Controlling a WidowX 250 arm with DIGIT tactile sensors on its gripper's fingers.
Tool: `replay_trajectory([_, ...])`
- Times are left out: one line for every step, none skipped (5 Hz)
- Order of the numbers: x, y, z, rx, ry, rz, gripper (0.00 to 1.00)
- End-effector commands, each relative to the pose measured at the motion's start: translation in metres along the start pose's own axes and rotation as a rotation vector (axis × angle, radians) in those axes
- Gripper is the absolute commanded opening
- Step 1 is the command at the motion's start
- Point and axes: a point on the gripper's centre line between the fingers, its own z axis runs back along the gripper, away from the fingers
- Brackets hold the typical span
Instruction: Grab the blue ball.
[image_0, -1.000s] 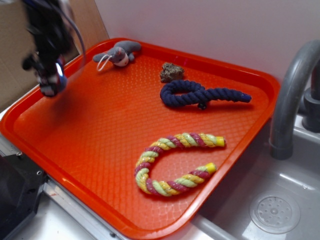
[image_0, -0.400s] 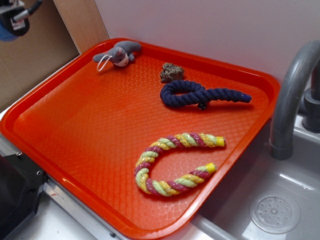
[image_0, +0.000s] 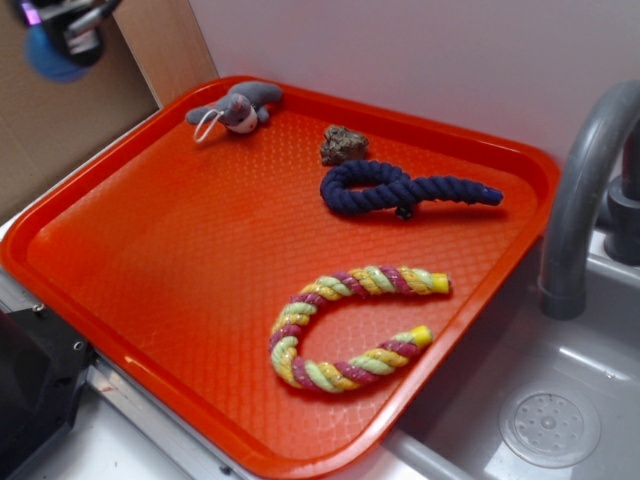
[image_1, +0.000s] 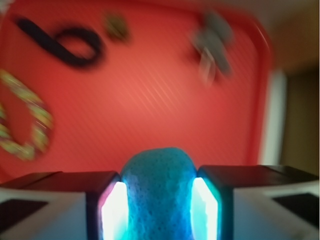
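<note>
The blue ball (image_1: 157, 192) is squeezed between my two fingers in the wrist view, its rough light-blue surface bulging out past the pads. My gripper (image_1: 157, 200) is shut on it. From the exterior view the gripper (image_0: 62, 45) hangs high at the top left corner, past the tray's left rim, with the blue ball (image_0: 52, 58) showing under it. The orange tray (image_0: 170, 250) lies well below.
On the tray lie a grey plush toy (image_0: 238, 106), a small brown lump (image_0: 343, 145), a dark navy rope toy (image_0: 405, 190) and a yellow, green and maroon rope (image_0: 345, 325). A grey faucet (image_0: 585, 190) and sink (image_0: 550, 420) stand at the right. A cardboard wall (image_0: 60, 130) rises at the left.
The gripper, holding the ball, rose from just above the tray's left rim to the top left corner of the exterior view, then shifted slightly right and down.
</note>
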Motion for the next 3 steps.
replay_trajectory([0.046,-0.009,0.046,-0.012,-0.139,0.107,0.0])
replay_trajectory([0.049,0.0,0.036,0.008,-0.091,0.156,0.0])
replay_trajectory([0.046,-0.001,0.034,0.052,-0.086,0.164,0.0])
